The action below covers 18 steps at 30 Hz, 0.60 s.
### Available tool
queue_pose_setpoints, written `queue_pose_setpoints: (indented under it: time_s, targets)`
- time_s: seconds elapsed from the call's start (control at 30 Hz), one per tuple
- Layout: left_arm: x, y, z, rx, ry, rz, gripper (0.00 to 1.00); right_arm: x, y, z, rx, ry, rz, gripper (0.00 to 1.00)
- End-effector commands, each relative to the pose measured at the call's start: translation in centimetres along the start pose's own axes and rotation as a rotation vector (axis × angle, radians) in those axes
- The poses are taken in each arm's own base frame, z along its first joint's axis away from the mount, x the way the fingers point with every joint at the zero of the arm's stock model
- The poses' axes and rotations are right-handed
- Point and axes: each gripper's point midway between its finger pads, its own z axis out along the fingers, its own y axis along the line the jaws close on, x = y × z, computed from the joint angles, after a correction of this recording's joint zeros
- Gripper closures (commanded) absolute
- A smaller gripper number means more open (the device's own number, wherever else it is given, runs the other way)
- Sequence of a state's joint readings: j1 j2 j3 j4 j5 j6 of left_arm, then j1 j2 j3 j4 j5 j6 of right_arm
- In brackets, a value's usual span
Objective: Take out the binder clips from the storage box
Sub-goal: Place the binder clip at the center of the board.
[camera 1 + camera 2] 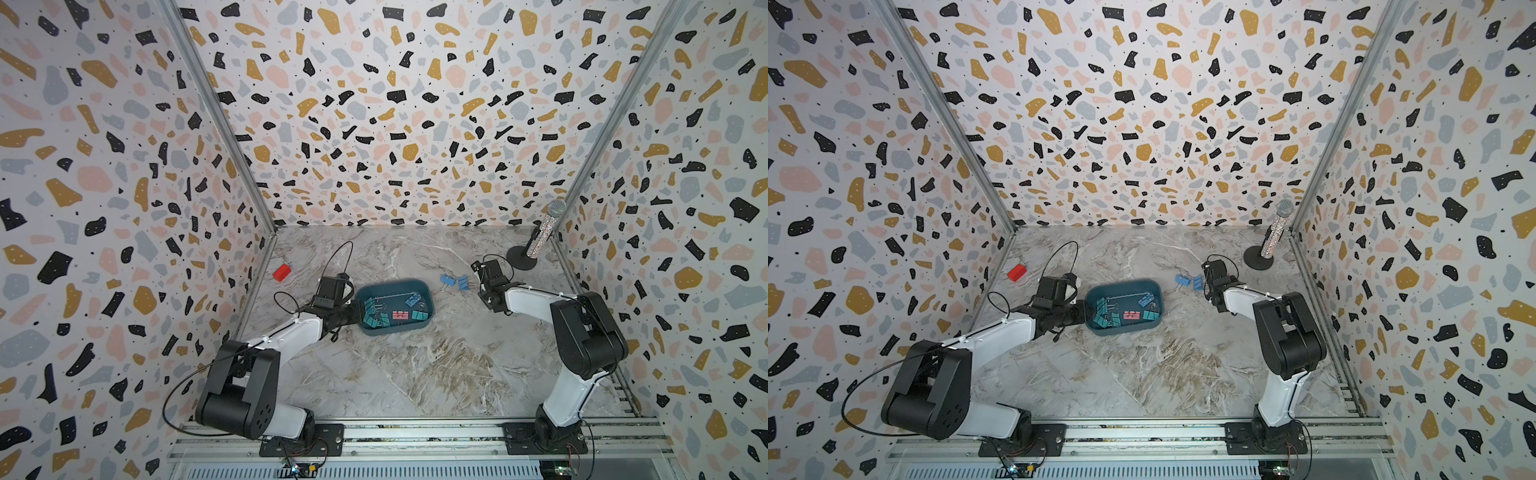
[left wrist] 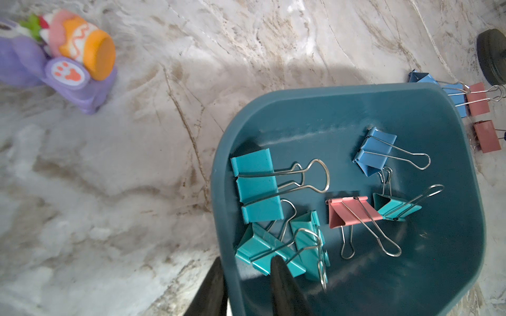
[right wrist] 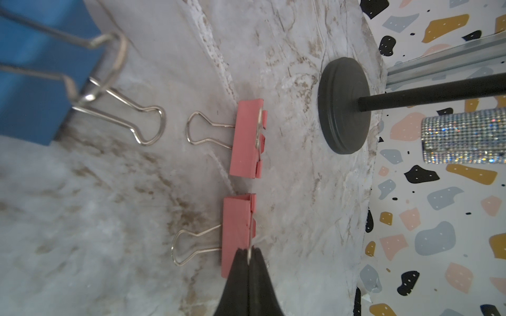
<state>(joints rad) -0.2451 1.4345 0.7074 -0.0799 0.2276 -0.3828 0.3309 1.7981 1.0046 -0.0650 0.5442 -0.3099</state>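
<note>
Pink clip (image 3: pixel 236 232) is resting on the bench (image 3: pixel 109 219) at two o'clock from the box (image 2: pixel 383 109), the right tool (image 3: pixel 249 257) pinching its wire handle. The left tool (image 2: pixel 246 264) is open astride the box wall. More clips (image 2: pixel 257 188) are waiting inside, so letting go probably comes next.

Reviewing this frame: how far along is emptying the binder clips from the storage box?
Done: four binder clips lie on the table outside the storage box, two blue clips and two pink. In hand: the right claw is shut on the wire handle of one pink clip there, not yet released; the left claw is open astride the box wall. Left: six inside, four teal clips, a pink clip and a blue clip.
</note>
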Motion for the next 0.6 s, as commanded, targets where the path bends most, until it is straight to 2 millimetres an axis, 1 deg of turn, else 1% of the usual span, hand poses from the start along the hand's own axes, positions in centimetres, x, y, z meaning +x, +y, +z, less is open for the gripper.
queue_pose_setpoints:
  time_s: [0.0, 0.2, 0.43, 0.57]
  targets:
    - [-0.58, -0.45, -0.59, 0.019, -0.033, 0.004, 0.70, 0.30, 0.19, 0.22, -0.008, 0.006, 0.022, 1.00]
    - [-0.56, -0.43, -0.59, 0.019, -0.032, 0.004, 0.70, 0.37, 0.43, 0.22, -0.021, 0.008, 0.028, 0.99]
    - [-0.49, -0.35, -0.58, 0.015, -0.032, 0.003, 0.70, 0.35, 0.31, 0.02, -0.024, 0.005, 0.029, 0.87]
    - [-0.52, -0.39, -0.62, 0.017, -0.033, 0.004, 0.70, 0.40, 0.43, -0.09, -0.033, 0.006, 0.030, 0.83]
